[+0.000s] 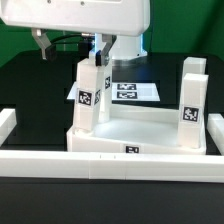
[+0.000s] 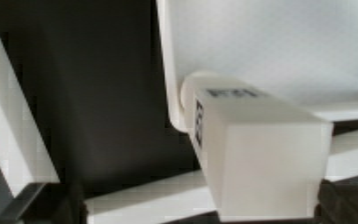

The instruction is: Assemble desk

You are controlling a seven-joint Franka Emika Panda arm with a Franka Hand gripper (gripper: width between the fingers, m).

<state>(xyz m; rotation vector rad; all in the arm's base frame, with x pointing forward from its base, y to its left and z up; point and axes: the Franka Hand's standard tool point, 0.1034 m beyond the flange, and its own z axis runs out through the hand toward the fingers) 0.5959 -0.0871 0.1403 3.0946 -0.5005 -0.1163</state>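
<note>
We are reaching down from above with the arm, its white body filling the upper part of the exterior view, and the gripper is hanging right over the top of a leg.

The desk top is lying on the black table like a shallow tray, pressed against the long white border rail in front. Four legs are standing upright in its corners: the one under the gripper, a shorter-looking one behind it, and two toward the exterior view's right. The marker board is lying flat behind the tray.

In the wrist view, the leg is filling the centre, its tag facing sideways, with the tray beyond. We are seeing the fingers at the leg's top, and the jaws are standing spread, not pinching it.
</note>
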